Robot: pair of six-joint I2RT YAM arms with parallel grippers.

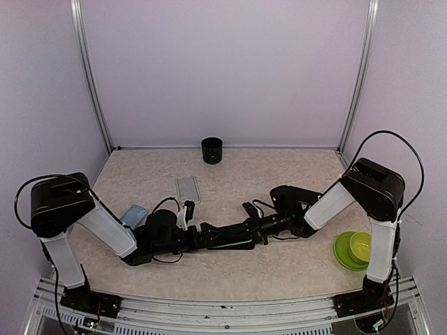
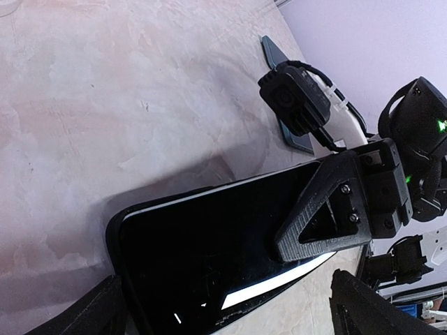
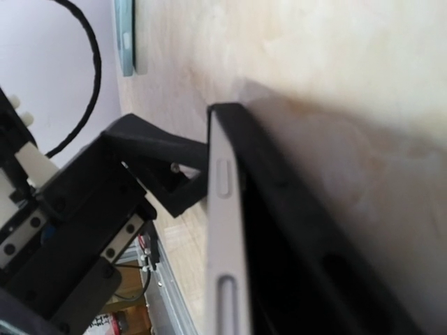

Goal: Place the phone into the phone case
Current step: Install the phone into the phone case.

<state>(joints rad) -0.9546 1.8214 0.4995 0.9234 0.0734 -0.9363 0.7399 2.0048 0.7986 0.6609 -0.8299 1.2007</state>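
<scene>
The phone (image 2: 209, 258), black with a glossy screen, is held tilted between the two arms (image 1: 225, 236). It sits partly inside the black phone case (image 2: 115, 223), whose rim shows at its left end. From the side I see the phone's grey edge (image 3: 223, 230) with buttons, next to the black case wall (image 3: 279, 181). My right gripper (image 1: 246, 232) is shut on the phone's end, with one finger (image 2: 328, 209) flat on the screen. My left gripper (image 2: 230, 310) stands wide open, its fingers (image 2: 101, 310) apart on either side of the cased end.
A clear case (image 1: 188, 188) and a blue flat object (image 1: 133, 215) lie on the table to the left. A black cup (image 1: 211, 150) stands by the back wall. Green bowls (image 1: 353, 248) sit at the right, near the right arm's base.
</scene>
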